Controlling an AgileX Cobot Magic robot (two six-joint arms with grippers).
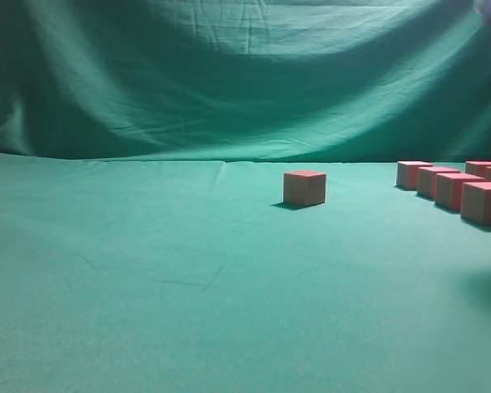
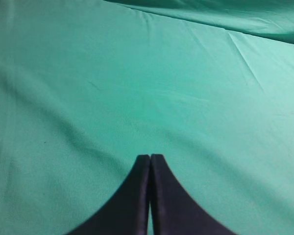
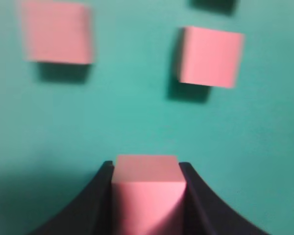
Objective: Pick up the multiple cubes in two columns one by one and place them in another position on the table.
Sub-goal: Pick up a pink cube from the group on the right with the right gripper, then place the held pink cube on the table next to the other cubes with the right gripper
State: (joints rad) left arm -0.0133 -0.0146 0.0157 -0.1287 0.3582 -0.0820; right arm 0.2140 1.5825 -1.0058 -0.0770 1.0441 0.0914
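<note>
One cube (image 1: 304,187) stands alone near the middle of the green table (image 1: 147,278). Several more cubes (image 1: 452,190) stand in two columns at the far right edge of the exterior view. My right gripper (image 3: 146,169) is shut on a cube (image 3: 146,188) and holds it above the table; two other cubes (image 3: 210,56) (image 3: 57,32) lie below and ahead of it. My left gripper (image 2: 150,157) is shut and empty over bare green cloth. Neither gripper shows in the exterior view.
A draped, wrinkled green backdrop (image 1: 245,74) hangs behind the table. A dark shadow (image 1: 487,291) falls on the cloth at the right front. The cloth has light creases (image 2: 245,54).
</note>
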